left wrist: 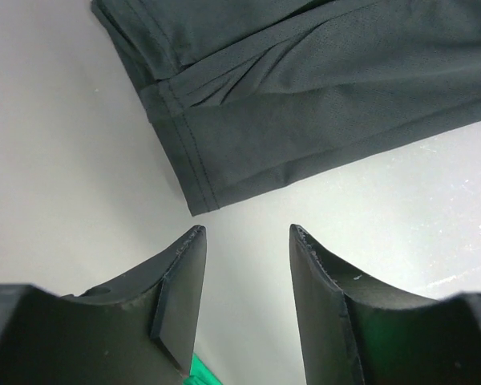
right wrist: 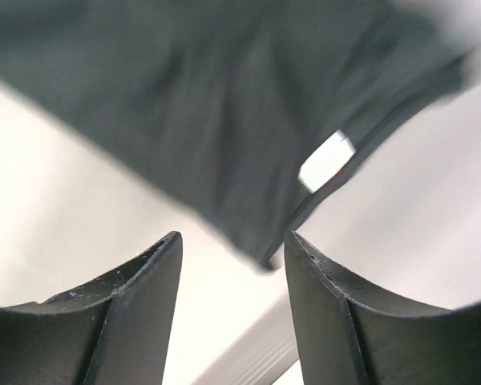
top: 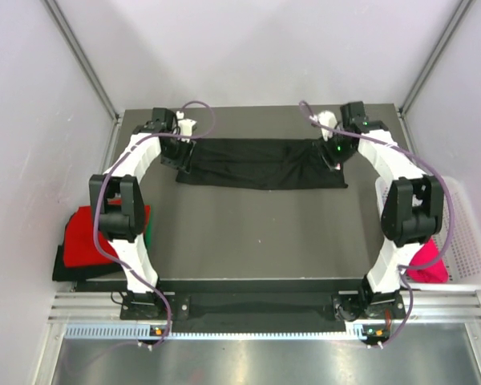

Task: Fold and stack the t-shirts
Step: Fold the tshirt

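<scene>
A: The left gripper (left wrist: 244, 231) and right gripper (right wrist: 232, 237) are being held apart, empty; the black t-shirt (top: 260, 164) is lying at the far side of the table (top: 248, 233).
B: A single layer risks being pinched, undoing the fold.

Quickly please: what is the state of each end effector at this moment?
Left end effector: open, holding nothing; the black t-shirt lies just ahead of it.
Right end effector: open, holding nothing.

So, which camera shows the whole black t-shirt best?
The top camera: the black t-shirt shows there nearly whole, a long folded strip. The left wrist camera shows only one hemmed corner; the right wrist shows a blurred part with its white label.
</scene>
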You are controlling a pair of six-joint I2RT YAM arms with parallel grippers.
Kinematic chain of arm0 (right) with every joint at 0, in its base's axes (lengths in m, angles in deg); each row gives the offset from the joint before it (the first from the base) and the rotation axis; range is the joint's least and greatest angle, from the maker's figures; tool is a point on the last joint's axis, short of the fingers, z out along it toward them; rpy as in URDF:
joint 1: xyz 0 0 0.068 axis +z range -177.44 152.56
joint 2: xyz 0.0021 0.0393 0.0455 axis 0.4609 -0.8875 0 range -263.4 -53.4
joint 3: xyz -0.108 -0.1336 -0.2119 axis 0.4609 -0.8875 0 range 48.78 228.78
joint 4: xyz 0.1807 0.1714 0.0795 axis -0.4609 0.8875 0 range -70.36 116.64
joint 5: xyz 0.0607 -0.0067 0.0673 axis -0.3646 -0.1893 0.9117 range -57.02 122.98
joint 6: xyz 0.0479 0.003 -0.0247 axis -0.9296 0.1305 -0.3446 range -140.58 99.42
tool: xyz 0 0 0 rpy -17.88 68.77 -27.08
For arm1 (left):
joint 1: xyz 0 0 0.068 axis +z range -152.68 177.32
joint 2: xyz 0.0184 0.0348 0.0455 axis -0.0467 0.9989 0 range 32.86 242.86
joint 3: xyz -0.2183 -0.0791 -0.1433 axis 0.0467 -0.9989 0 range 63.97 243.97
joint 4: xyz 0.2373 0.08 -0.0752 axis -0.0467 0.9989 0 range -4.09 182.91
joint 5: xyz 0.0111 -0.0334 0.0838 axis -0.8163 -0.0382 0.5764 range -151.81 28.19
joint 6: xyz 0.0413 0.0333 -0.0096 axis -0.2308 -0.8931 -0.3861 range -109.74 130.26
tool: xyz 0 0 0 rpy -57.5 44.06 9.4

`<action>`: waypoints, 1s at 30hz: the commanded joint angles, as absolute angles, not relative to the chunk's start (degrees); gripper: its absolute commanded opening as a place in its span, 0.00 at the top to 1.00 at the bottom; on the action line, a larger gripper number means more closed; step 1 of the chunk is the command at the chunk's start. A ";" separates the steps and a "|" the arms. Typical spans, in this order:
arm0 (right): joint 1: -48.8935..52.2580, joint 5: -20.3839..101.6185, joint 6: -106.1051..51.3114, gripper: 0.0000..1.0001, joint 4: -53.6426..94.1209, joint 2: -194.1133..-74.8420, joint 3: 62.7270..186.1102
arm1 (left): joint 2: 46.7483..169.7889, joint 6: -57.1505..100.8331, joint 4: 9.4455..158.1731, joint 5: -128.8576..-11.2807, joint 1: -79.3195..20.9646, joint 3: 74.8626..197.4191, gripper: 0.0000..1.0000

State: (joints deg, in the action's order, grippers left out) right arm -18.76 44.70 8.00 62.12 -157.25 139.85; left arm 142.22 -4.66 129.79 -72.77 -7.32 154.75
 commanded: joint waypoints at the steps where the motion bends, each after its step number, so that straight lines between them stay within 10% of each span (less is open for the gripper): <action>1: -20.15 44.59 11.93 0.46 67.90 -158.34 133.88 | 143.69 -6.44 129.42 -74.11 -7.42 155.82 0.50; 20: -24.72 42.56 13.26 0.46 66.58 -165.01 134.39 | 150.37 -8.55 128.80 -71.56 -7.34 160.47 0.50; 26: -26.04 43.70 14.13 0.72 66.75 -165.63 132.99 | 153.01 -8.81 129.86 -70.60 -7.34 161.09 0.53; 30: -26.56 43.87 15.62 0.89 67.28 -164.32 130.62 | 153.10 -8.64 130.91 -70.42 -7.34 160.48 0.81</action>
